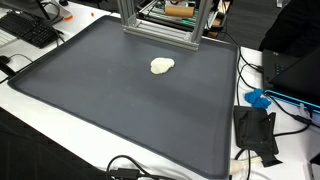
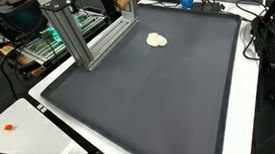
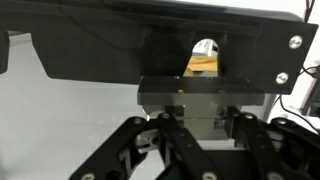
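Note:
In the wrist view my gripper (image 3: 205,118) comes in from the bottom with its dark linkages spread to both sides. A pale grey block (image 3: 205,95) of the gripper's own mechanism fills the gap between the fingers (image 3: 178,125), and the jaws hold nothing. Behind it runs a black panel (image 3: 110,55) with screws and a round hole. Neither the arm nor the gripper shows in either exterior view. A small cream lump (image 1: 162,66) (image 2: 156,40) lies alone on the dark mat (image 1: 110,110) (image 2: 160,100).
An aluminium frame (image 1: 160,20) (image 2: 78,32) stands at the mat's far edge. A keyboard (image 1: 35,30) lies beside the mat, with cables, a blue item (image 1: 258,98) and a black device (image 1: 255,130) on the white table. A small orange thing (image 2: 9,127) sits near a corner.

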### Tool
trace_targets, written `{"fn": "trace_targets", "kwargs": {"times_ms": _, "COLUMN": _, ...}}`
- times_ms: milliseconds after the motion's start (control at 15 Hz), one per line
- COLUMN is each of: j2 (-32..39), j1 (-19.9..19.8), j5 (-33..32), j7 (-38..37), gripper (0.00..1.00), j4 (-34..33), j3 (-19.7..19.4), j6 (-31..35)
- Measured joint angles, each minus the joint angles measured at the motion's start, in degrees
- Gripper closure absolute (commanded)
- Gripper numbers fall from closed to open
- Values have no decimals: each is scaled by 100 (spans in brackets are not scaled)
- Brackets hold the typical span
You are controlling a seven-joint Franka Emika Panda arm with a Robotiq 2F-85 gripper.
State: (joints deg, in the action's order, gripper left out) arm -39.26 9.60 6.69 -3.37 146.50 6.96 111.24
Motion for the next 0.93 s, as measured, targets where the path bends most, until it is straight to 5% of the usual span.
{"fn": "trace_targets", "kwargs": {"times_ms": 933, "j2": -289, "j1": 21, "j5": 120, "j7": -433, "gripper": 78, "j4": 282, "j3": 187, "j6": -168}}
